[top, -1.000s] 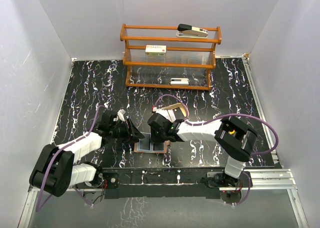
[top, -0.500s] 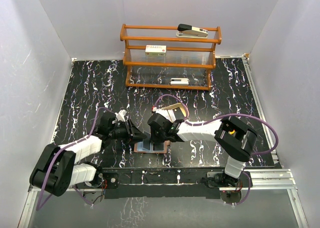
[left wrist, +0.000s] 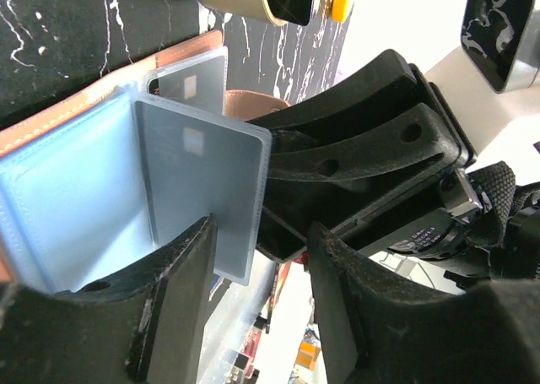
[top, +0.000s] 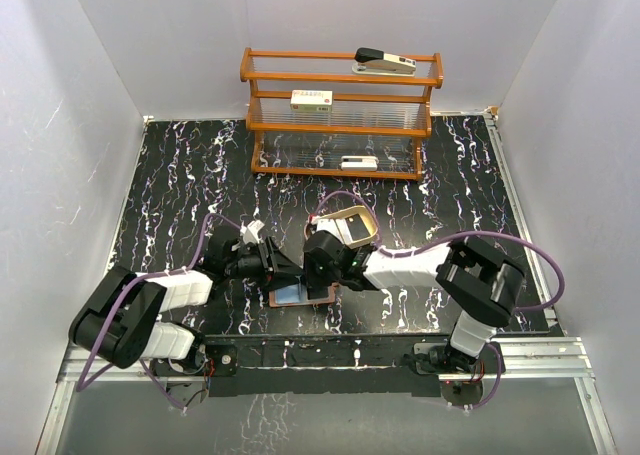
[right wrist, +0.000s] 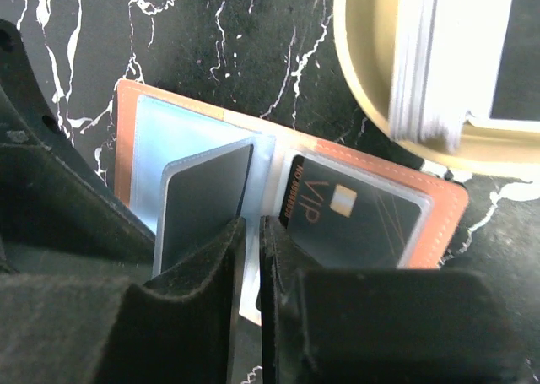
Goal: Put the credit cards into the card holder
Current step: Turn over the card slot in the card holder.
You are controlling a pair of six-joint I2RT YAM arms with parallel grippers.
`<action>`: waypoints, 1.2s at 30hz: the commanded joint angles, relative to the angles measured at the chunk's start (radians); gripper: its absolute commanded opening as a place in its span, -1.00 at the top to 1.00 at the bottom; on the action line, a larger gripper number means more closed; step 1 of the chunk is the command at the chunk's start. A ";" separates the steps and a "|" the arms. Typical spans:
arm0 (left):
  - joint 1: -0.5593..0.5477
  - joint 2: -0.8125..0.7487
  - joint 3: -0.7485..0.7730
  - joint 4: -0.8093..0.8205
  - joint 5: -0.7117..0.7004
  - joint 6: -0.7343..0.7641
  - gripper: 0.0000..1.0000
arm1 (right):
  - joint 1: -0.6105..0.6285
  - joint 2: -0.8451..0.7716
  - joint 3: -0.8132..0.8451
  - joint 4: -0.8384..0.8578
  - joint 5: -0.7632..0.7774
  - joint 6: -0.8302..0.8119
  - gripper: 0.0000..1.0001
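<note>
The reddish-brown card holder point(top: 300, 295) lies open near the table's front edge, its bluish pockets up point(right wrist: 143, 148). A dark VIP card point(right wrist: 354, 215) sits in its right pocket. A clear inner pocket leaf point(left wrist: 202, 190) with a grey card in it stands up from the fold; it also shows in the right wrist view point(right wrist: 202, 202). My right gripper point(right wrist: 251, 257) is nearly shut at the VIP card's edge, beside that leaf, over the holder point(top: 320, 270). My left gripper point(left wrist: 261, 300) is part open around the leaf, over the holder's left half. More credit cards point(right wrist: 456, 55) are stacked in the tan tray.
The tan oval tray point(top: 364, 238) stands just behind the card holder, close to my right wrist. A wooden rack point(top: 340, 115) at the back holds a stapler point(top: 385, 62) and two white boxes point(top: 311, 99). White walls enclose the table.
My left gripper has moved right, up to the card holder's left side. The right gripper's fingers and the holder have hardly moved.
</note>
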 commanded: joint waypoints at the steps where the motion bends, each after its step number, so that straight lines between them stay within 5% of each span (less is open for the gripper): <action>1: -0.026 -0.010 0.037 -0.005 -0.013 0.020 0.07 | 0.005 -0.092 -0.060 0.064 0.066 -0.022 0.71; 13: -0.057 0.075 0.054 0.017 -0.056 0.033 0.09 | 0.005 -0.280 -0.080 -0.104 0.211 -0.039 0.42; 20: -0.064 -0.020 0.099 -0.146 -0.113 0.108 0.08 | 0.002 -0.365 -0.007 -0.194 0.315 -0.142 0.07; 36: -0.064 -0.211 0.183 -0.566 -0.348 0.294 -0.02 | -0.047 -0.154 0.243 -0.286 0.352 -0.317 -0.17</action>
